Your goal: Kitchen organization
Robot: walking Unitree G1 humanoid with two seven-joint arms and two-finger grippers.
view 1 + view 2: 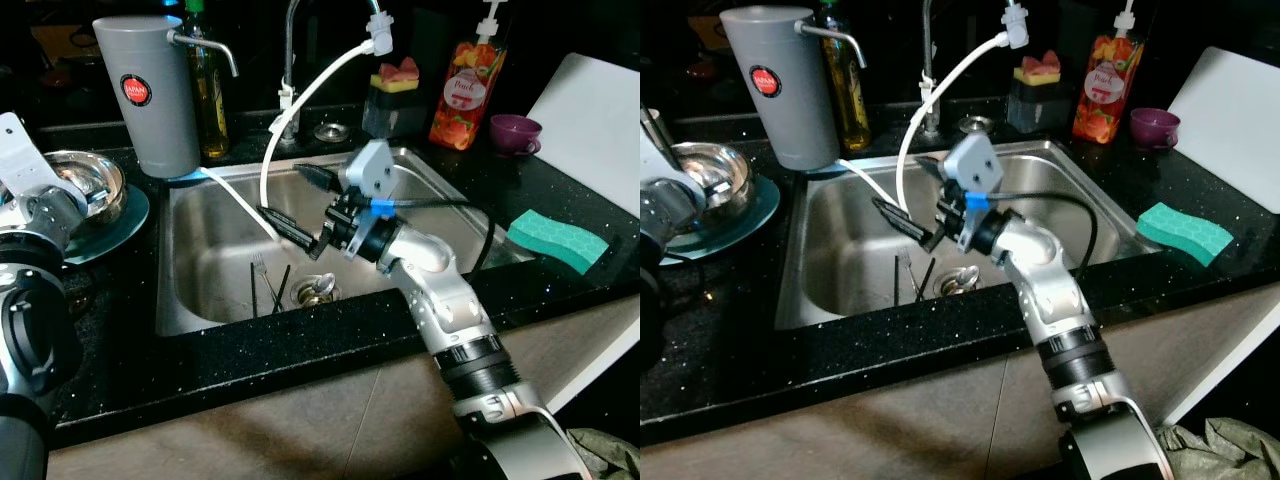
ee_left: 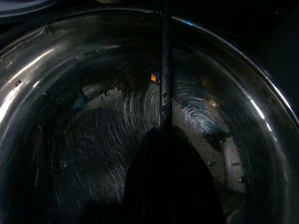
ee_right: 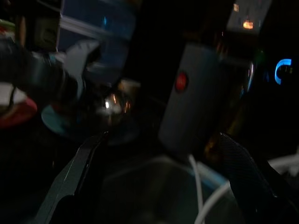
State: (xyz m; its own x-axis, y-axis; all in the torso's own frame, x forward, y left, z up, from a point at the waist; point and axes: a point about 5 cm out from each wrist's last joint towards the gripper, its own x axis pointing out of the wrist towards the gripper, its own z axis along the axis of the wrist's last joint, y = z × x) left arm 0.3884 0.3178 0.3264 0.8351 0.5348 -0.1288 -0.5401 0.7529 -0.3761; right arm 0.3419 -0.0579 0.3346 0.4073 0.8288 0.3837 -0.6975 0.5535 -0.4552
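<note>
A: R arm, where's it at?
B: right gripper (image 1: 305,205) is up over the steel sink (image 1: 440,195), pointing twd the back-left corner. Jaws spread apart, nothing between them. Right wrist view agrees: both black fingers (image 3: 70,177) wide, w/ open space in the middle.
A: What's in the basin?
B: A fork (image 1: 259,272), two dark sticks, maybe chopsticks (image 1: 281,288), can't tell for sure, and a spoon (image 1: 322,287) lying right at the drain. All below the gripper, not touching it.
A: Hose?
B: White hose (image 1: 300,100) arcs from the tap area down into the sink, passing just beside the fingers.
A: L side?
B: left gripper (image 2: 164,135) sits inside the metal bowl (image 1: 95,180) on the counter left of the sink. Bowl rests on a teal plate (image 1: 125,228). Left wrist view shows a thin dark rod sticking out from the fingertips across the bowl's scratched bottom; looks clenched on it, but can't tell what the rod is.
A: Rest of the counter?
B: Grey water jug (image 1: 150,95) w/ red badge behind the sink's left corner, oil bottle (image 1: 207,90) just beside it. Orange soap bottle (image 1: 468,85) and purple cup (image 1: 514,132) at back right. Green sponge (image 1: 557,240) on the counter right of the sink, white board (image 1: 600,120) behind it
</note>
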